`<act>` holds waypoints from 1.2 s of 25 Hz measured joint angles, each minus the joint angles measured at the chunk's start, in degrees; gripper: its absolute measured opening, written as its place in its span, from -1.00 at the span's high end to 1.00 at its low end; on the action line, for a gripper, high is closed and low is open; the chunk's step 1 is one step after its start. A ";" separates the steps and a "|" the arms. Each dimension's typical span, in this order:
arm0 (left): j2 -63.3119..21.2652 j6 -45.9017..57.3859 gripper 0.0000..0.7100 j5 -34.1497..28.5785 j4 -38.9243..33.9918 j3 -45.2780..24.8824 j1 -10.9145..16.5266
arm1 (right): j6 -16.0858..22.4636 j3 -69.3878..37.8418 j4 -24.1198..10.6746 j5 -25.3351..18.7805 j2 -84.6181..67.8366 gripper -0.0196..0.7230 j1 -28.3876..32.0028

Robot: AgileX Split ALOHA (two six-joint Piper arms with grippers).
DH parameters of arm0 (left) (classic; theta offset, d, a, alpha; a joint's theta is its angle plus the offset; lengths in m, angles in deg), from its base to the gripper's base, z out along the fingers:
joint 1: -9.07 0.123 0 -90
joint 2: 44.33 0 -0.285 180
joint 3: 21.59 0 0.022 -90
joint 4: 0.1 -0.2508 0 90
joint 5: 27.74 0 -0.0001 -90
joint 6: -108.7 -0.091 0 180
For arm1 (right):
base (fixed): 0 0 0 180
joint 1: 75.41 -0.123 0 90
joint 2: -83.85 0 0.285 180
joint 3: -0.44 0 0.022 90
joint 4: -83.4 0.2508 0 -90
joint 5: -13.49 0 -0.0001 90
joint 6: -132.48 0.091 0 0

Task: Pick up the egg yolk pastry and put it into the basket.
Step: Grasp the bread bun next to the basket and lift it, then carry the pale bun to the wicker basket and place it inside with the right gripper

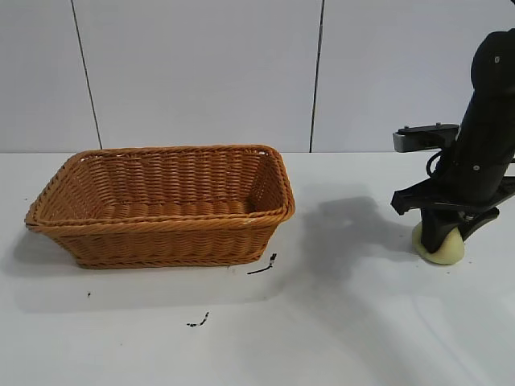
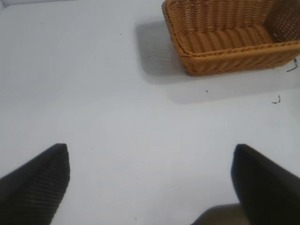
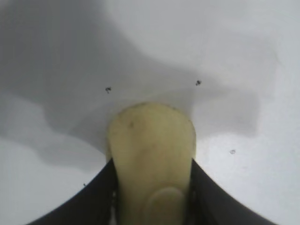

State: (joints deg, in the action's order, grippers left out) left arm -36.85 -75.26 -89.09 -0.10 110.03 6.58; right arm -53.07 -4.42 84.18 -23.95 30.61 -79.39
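The egg yolk pastry (image 1: 442,248), a small pale yellow-green lump, sits on the white table at the right. My right gripper (image 1: 441,239) stands over it, shut on the pastry; in the right wrist view both black fingers press its sides (image 3: 151,154). The orange-brown wicker basket (image 1: 165,203) stands at the left-middle of the table, well left of the pastry, and looks empty. It also shows in the left wrist view (image 2: 229,35). My left gripper (image 2: 150,180) is open and empty above bare table, out of the exterior view.
Small black specks lie on the table in front of the basket (image 1: 263,266) and nearer the front (image 1: 199,321). White wall panels stand behind the table.
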 joint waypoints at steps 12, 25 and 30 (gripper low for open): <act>0.00 0.00 -0.96 0.00 0.00 0.00 0.00 | 0.55 6.70 0.05 -7.47 -9.32 0.73 0.00; 0.00 0.00 -0.96 0.00 0.00 0.00 0.00 | 3.63 27.16 0.07 -19.53 -9.86 0.73 -0.73; 0.00 0.00 -0.96 0.00 0.00 0.00 0.00 | 3.69 38.43 -0.01 -24.14 -3.75 0.73 -6.02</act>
State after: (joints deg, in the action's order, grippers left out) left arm -36.85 -75.26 -89.09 -0.10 110.03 6.58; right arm -49.38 34.00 84.17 -48.09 26.86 -85.41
